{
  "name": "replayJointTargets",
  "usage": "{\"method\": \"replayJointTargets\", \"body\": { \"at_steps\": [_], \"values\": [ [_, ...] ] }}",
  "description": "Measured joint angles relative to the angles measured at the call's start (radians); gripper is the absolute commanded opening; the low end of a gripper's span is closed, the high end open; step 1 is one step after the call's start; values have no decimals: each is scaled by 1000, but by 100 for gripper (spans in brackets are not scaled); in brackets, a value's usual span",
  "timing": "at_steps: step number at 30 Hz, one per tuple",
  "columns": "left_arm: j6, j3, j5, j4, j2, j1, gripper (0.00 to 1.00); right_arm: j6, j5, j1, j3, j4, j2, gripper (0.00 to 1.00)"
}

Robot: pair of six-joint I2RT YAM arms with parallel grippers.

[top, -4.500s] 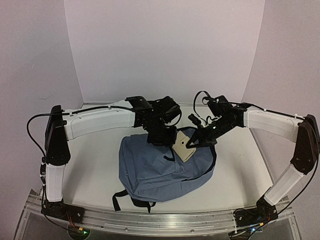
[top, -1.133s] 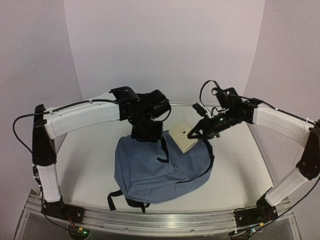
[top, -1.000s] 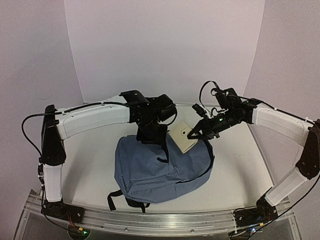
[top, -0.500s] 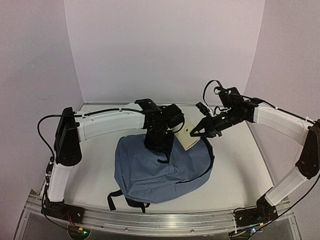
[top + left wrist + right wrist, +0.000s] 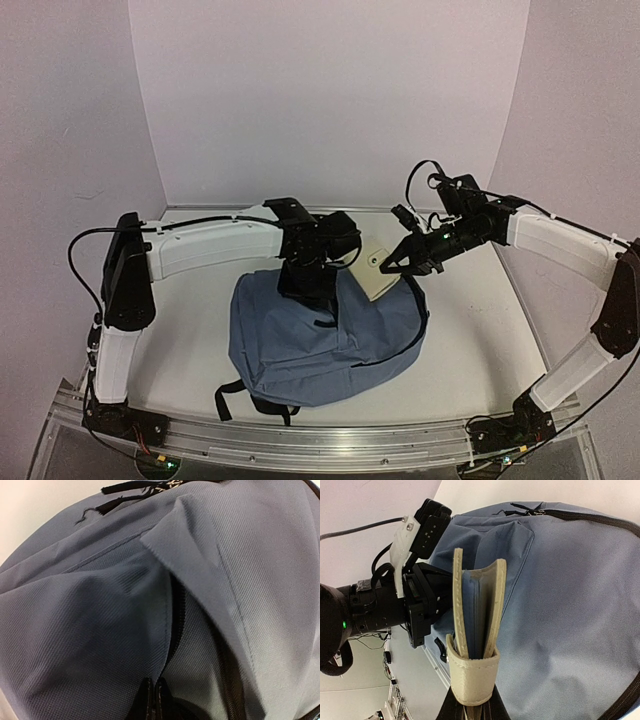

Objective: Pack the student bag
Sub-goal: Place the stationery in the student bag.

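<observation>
The slate-blue student bag [image 5: 320,340] lies flat mid-table, its open zipper edge at the far side. My left gripper [image 5: 308,290] sits on that edge. In the left wrist view its fingertips [image 5: 152,696] are pressed together, and the fabric lip by the black zipper [image 5: 176,620] runs in between them. My right gripper [image 5: 388,267] is shut on a beige notebook [image 5: 373,280], held edge-down just behind the bag's opening. In the right wrist view the notebook [image 5: 475,610] stands up from the gripper [image 5: 470,711], and a beige strap [image 5: 472,677] wraps it over the bag [image 5: 570,610].
Black shoulder straps [image 5: 240,398] trail from the bag toward the near rail [image 5: 320,440]. Bare white table [image 5: 480,330] lies to the right and left of the bag. Pale walls close in the back and sides.
My left gripper shifted left along the bag's far edge, opened, then closed on the fabric by the zipper. The right gripper and notebook have moved up a little.
</observation>
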Motion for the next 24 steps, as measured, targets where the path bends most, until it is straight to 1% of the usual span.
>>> {"method": "replayJointTargets", "body": {
  "at_steps": [9,16,20,24],
  "values": [
    [0,-145,-27,98,-188,0,0,-5,-5,0,0,0,0,0],
    [12,-194,-35,155,-255,0,0,-7,-40,5,0,0,0,0],
    [31,-243,-35,213,-277,0,0,-7,-65,42,0,0,3,0],
    [54,-321,-33,288,-333,0,0,-15,-88,83,4,-3,29,0]
  ]
}}
